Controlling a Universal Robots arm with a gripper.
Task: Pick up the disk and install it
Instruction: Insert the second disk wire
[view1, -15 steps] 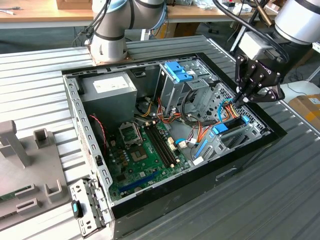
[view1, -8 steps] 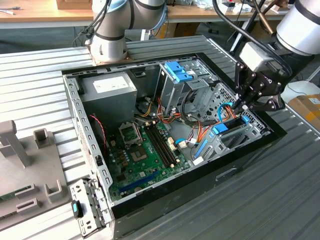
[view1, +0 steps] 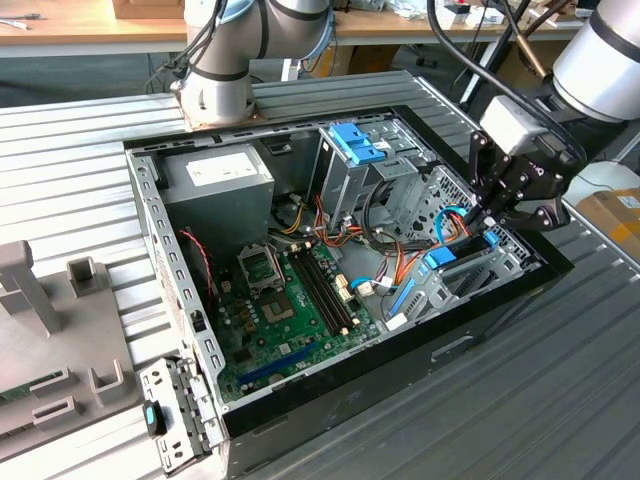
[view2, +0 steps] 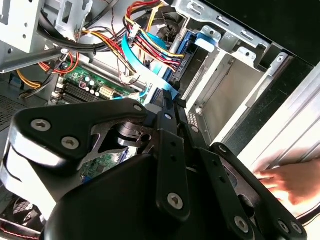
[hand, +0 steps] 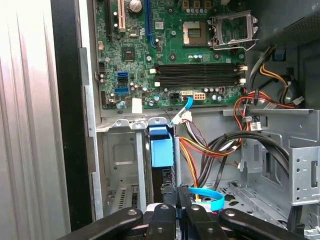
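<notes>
I see the open computer case (view1: 300, 400) lying on the ridged metal table (view1: 560, 400), motherboard (view1: 290, 300) facing up. My arm (view1: 600, 50) reaches in from the exterior view's right, wrist angled down over the drive bay (view1: 480, 270). The gripper (view1: 497, 213) is pinched on the disk (hand: 161, 150), which stands on edge in the bay slot. A hand (view2: 292, 180) rests outside the case.

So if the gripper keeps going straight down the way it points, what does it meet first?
Probably the disk itself, standing on edge in the drive bay right ahead of the gripper; depth is hard to judge.
</notes>
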